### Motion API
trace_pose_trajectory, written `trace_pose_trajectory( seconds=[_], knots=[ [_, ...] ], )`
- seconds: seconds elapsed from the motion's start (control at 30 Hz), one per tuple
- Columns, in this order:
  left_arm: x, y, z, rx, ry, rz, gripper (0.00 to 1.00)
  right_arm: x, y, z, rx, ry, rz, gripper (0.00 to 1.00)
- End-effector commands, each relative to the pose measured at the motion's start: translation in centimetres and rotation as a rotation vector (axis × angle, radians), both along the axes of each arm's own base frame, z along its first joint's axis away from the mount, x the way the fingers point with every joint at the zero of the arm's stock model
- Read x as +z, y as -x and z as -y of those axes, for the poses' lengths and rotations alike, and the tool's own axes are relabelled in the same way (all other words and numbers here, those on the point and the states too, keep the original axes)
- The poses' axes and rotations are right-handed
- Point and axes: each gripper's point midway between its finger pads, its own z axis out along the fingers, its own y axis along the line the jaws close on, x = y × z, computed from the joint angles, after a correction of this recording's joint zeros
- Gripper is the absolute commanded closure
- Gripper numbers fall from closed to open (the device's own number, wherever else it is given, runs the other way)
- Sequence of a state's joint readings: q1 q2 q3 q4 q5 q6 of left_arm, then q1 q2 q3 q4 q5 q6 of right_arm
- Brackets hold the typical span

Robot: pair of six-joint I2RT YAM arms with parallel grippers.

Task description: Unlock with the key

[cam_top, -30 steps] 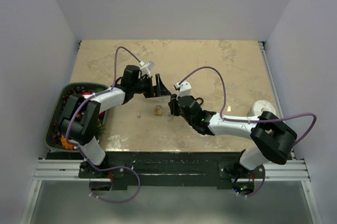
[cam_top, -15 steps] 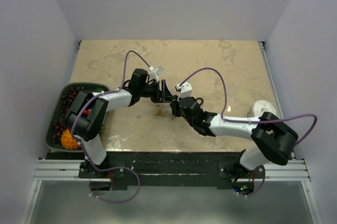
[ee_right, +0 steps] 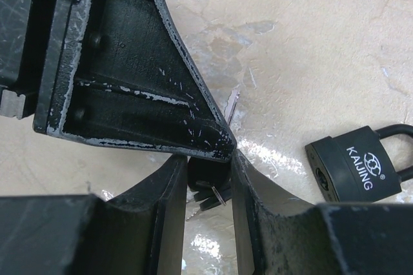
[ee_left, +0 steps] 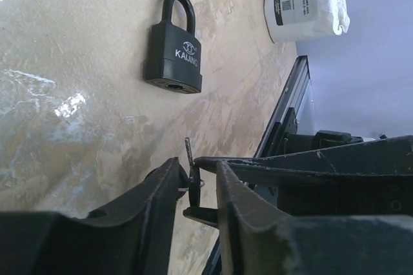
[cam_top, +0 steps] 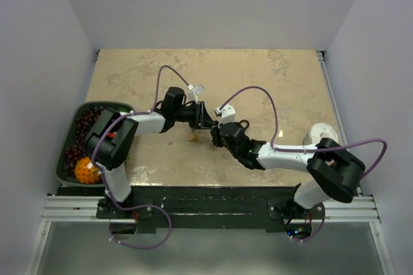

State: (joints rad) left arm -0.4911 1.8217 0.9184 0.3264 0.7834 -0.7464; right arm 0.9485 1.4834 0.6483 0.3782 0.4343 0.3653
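A black padlock [ee_left: 174, 55] marked KAIJING lies flat on the marble table, shackle shut; it also shows in the right wrist view [ee_right: 358, 168] and, small, in the top view [cam_top: 193, 136]. My right gripper [ee_right: 208, 165] is shut on the key's black head [ee_right: 210, 181], with a ring and other keys hanging under it. The key [ee_left: 189, 159] stands blade-up above the table. My left gripper [ee_left: 197, 168] has come in around that key from the other side. Its jaws are narrow, one finger against the key and a gap at the other. Both grippers meet mid-table, left gripper [cam_top: 205, 119] and right gripper [cam_top: 215, 130], just beside the padlock.
A white wrapped roll [cam_top: 321, 133] stands at the right edge, also visible in the left wrist view [ee_left: 306, 0]. A dark tray [cam_top: 106, 104] with grapes and an orange fruit [cam_top: 84, 170] sits off the table's left side. A tiny speck [cam_top: 170, 141] lies left of the padlock.
The left arm swung right, up to the right gripper, and its jaws narrowed around the key. The right arm stayed nearly still, holding the key.
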Motion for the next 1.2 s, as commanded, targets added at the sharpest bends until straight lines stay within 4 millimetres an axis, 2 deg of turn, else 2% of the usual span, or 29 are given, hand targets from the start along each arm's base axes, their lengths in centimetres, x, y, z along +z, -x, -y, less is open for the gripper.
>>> trace_pose_trajectory(
  seconds=[0.0,0.13,0.27,0.5,0.53,0.57,0.63,0.67,0.73,0.77,0.8,0.83,1.0,1.07,1.1,1.17],
  knots=[
    [0.8,1.4,1.4,-0.071,0.056,-0.001,0.73,4.1,0.1,-2.7,0.066,-0.127,0.089,0.92],
    [0.7,1.6,1.5,-0.078,0.063,-0.013,0.82,4.0,0.3,-2.8,0.076,-0.125,0.090,0.92],
    [0.7,1.8,1.6,-0.073,0.071,-0.020,1.00,3.9,0.5,-3.0,0.086,-0.122,0.088,0.92],
    [1.9,1.4,1.1,-0.044,0.091,0.030,1.00,3.9,0.8,-3.1,0.088,-0.140,0.071,0.86],
    [2.1,1.2,0.9,-0.039,0.093,0.048,1.00,4.0,0.8,-3.1,0.087,-0.147,0.068,0.82],
    [2.2,0.8,0.6,-0.027,0.090,0.055,1.00,4.0,0.9,-3.2,0.085,-0.159,0.059,0.71],
    [2.1,0.2,-0.1,0.000,0.078,0.061,1.00,3.7,1.4,-3.8,0.118,-0.171,0.032,0.58],
    [1.9,-0.4,-0.9,0.026,0.075,0.058,1.00,4.0,1.4,-4.2,0.127,-0.179,0.029,0.46],
    [2.7,-0.9,-1.7,0.046,0.094,0.074,1.00,4.7,1.4,-4.5,0.137,-0.196,0.026,0.38],
    [2.8,-1.3,-2.4,0.064,0.096,0.081,1.00,5.0,1.4,-4.6,0.138,-0.202,0.028,0.28],
    [3.0,-1.5,-2.7,0.064,0.096,0.098,1.00,5.2,1.1,-4.3,0.132,-0.205,0.031,0.25],
    [3.5,-1.6,-2.9,0.065,0.098,0.116,1.00,6.1,1.2,-4.2,0.150,-0.232,0.035,0.23],
    [5.6,-1.6,-3.5,0.018,0.130,0.207,1.00,9.3,-0.7,-1.6,0.233,-0.389,0.020,0.19],
    [7.0,-1.2,-3.4,-0.009,0.161,0.249,1.00,10.6,0.2,-1.6,0.353,-0.436,0.003,0.18],
    [7.7,-0.9,-3.3,-0.038,0.183,0.278,1.00,10.7,-0.2,-0.8,0.365,-0.436,-0.009,0.18],
    [9.1,-0.5,-3.2,-0.068,0.212,0.322,1.00,11.8,0.2,-0.3,0.431,-0.456,-0.018,0.19]
  ],
)
